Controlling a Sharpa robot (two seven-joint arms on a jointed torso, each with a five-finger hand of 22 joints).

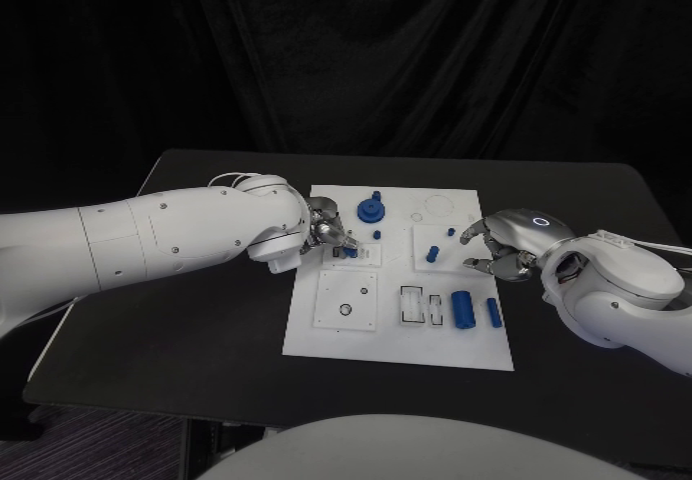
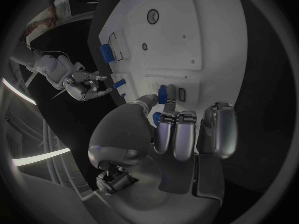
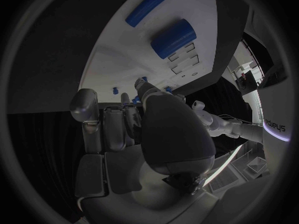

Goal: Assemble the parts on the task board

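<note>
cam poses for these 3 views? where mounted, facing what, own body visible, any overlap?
Head: on the robot's head, looking down at the board; left hand and right hand both over it.
Left wrist: behind the left hand, facing the board; right hand beyond.
Right wrist: behind the right hand, facing the board.
Shared: head and right wrist both show the blue cylinder.

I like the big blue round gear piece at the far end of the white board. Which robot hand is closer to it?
Left. The left hand sits just beside the blue round gear piece, while the right hand hovers across the white board.
</note>
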